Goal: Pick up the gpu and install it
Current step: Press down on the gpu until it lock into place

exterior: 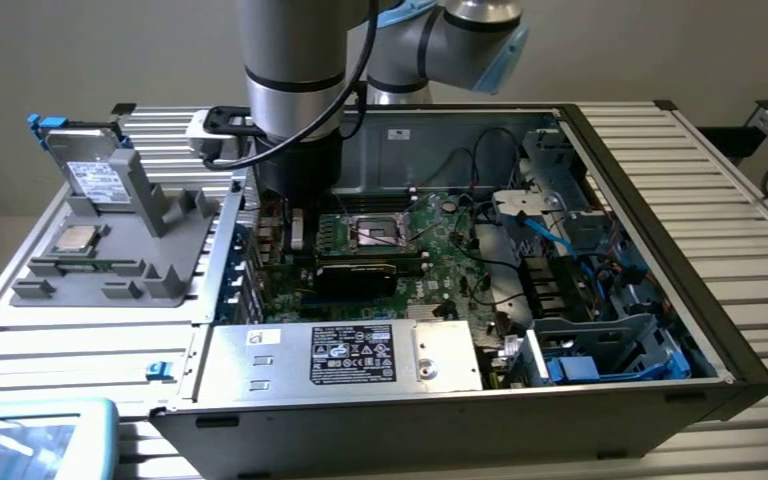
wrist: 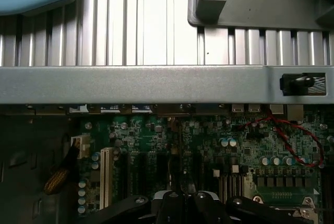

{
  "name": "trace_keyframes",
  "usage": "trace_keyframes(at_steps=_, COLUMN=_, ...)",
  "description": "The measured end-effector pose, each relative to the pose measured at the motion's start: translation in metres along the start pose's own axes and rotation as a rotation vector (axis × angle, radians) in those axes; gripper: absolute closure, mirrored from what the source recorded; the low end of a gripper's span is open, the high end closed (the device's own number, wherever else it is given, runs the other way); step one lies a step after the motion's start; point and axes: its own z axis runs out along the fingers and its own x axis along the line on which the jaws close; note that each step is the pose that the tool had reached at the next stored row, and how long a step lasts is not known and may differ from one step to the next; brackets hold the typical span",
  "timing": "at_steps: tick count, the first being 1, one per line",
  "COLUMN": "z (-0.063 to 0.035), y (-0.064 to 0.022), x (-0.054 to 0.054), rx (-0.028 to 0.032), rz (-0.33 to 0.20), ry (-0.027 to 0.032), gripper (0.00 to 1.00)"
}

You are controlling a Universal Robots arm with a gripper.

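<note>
Power supply [exterior: 357, 355]: silver box with label, at the near edge of the open computer case [exterior: 651, 190]. Behind it, gpu [exterior: 353, 275]: black cooler face showing, lying across the green motherboard [exterior: 444, 235], just in front of the CPU socket [exterior: 377, 232]. Gripper [wrist: 183, 195]: fingers pressed together, low over the motherboard slots; nothing visibly pinched. Grey parts holder [exterior: 117, 250]: outside the case on the exterior view's left, carrying a silver drive with blue clips [exterior: 91, 165].

Worktop [exterior: 704, 170] was ribbed matt metal; case [exterior: 651, 200] brushed grey metal; holder [exterior: 117, 270] matt grey plastic; board [wrist: 209, 145] glossy green; arm [exterior: 297, 60] smooth silver metal.
</note>
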Motion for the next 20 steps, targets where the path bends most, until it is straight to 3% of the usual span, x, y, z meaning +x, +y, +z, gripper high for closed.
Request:
trace_keyframes(at_steps=17, z=0.0051, y=-0.0004, x=0.0, rx=0.0, rz=0.0, ry=-0.0001, gripper=0.88)
trace_keyframes(at_steps=20, z=-0.0001, y=-0.0001, x=-0.0006, rx=0.0014, rz=0.0, ry=-0.0026, gripper=0.88)
